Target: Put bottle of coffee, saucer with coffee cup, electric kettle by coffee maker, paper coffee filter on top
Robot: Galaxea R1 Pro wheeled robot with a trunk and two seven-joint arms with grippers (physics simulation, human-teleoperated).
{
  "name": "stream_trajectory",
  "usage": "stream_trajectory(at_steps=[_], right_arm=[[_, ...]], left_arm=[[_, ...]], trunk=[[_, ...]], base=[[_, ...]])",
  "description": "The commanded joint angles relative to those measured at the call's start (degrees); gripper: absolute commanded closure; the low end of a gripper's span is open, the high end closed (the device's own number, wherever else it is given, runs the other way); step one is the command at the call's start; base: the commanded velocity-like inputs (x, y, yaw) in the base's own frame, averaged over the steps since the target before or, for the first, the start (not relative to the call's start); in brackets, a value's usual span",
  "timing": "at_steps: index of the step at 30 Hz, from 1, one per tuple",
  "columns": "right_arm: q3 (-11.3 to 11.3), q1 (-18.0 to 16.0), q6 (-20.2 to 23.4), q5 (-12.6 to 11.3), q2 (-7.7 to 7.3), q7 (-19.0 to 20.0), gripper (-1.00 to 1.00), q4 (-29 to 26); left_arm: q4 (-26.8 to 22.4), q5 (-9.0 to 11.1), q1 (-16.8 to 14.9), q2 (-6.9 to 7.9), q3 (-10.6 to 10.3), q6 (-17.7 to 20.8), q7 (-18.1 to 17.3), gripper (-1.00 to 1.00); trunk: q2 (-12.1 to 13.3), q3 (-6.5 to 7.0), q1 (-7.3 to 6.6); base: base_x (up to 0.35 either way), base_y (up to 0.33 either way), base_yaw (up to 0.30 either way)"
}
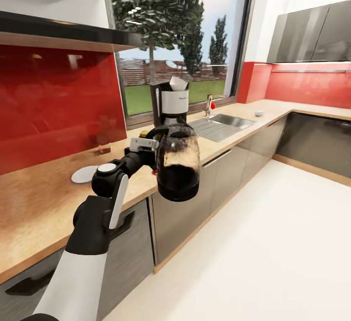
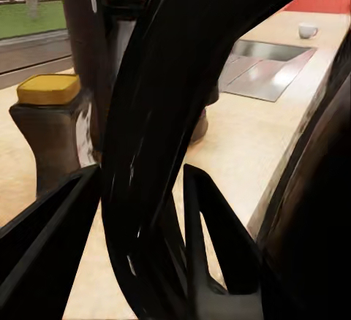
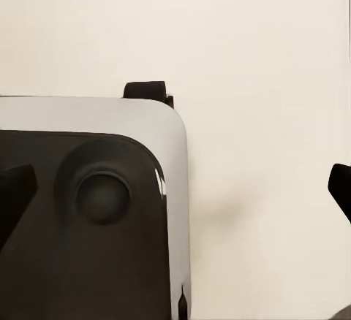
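Here the left pincer (image 1: 152,146) is clamped on the handle of the kettle (image 1: 178,167), a glass jug dark in its lower half, held in the air off the bench (image 1: 39,199) edge, just in front of the coffee maker (image 1: 170,101). A paper filter (image 1: 178,84) sits atop the coffee maker, a yellow-capped bottle (image 2: 50,134) stands beside it, the saucer (image 1: 84,173) lies well left, and a cup (image 1: 259,113) rests beyond the sink (image 1: 222,125). I cannot tell how the right pincer (image 3: 175,181) stands.

No readable text, labels, brands or numbers on any surface in any view.
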Motion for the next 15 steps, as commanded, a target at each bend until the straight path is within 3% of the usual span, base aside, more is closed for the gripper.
stream_trajectory(at_steps=[1, 15], right_arm=[[0.1, -0.1, -0.2, -0.4, -0.02, 0.3, -1.0, 0.1], [0.1, -0.1, -0.2, -0.4, -0.01, 0.3, -1.0, 0.1]], left_arm=[[-0.1, -0.5, 0.0, -0.02, 0.1, 0.3, -0.5, 1.0], [-0.1, -0.5, 0.0, -0.02, 0.1, 0.3, -0.5, 1.0]], trunk=[[0.0, -0.05, 0.0], [0.0, -0.05, 0.0]], base=[[0.0, 0.0, -0.262], [0.0, 0.0, -0.262]])
